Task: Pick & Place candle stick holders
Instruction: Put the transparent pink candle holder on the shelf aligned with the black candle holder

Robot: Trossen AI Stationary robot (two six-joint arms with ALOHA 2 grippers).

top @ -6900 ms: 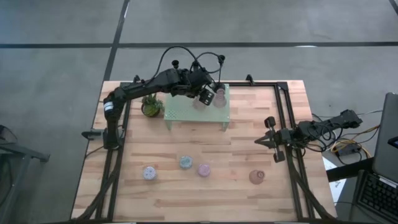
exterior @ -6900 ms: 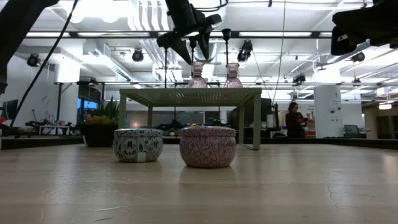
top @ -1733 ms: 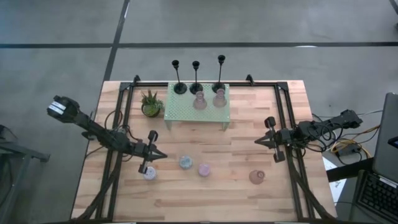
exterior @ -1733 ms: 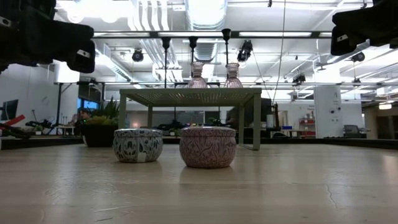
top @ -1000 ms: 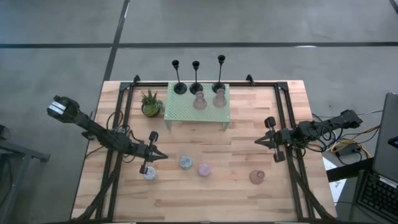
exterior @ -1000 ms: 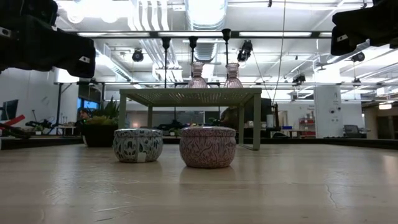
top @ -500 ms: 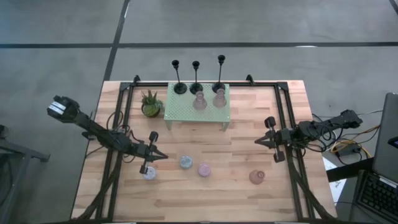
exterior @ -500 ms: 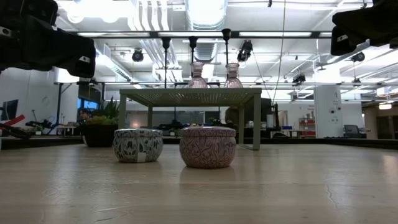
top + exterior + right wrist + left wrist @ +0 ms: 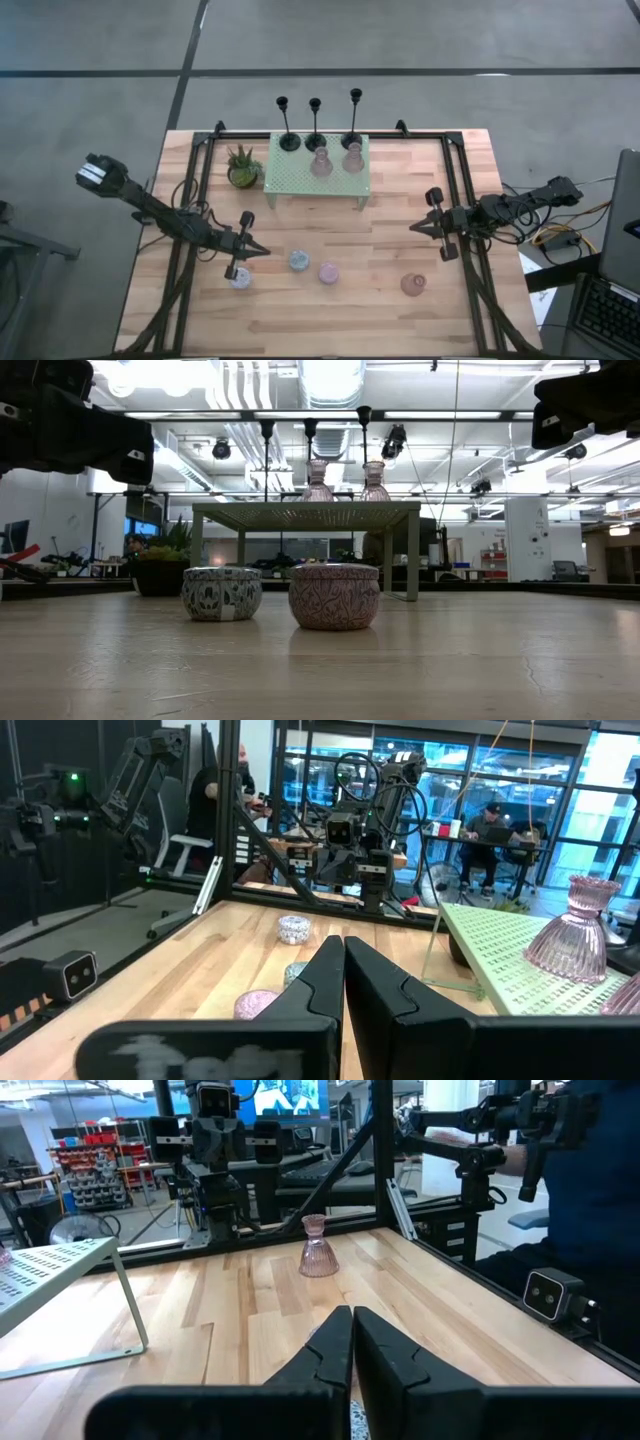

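So the mint-green shelf (image 9: 317, 172) is the anchor here: three black candlesticks (image 9: 315, 127) line its far edge, and two pink glass holders (image 9: 336, 159) stand on top. In front of it, on the wooden table (image 9: 400, 230), sit a lavender tin (image 9: 240, 278), a blue one (image 9: 298, 261), a pink one (image 9: 328, 271), and a pink glass holder (image 9: 413, 284) off toward the right. The left gripper (image 9: 256, 251) hangs pinched shut, holding nothing, just by the lavender tin. The right gripper (image 9: 416, 229) waits right of the shelf, fingers together, also empty.
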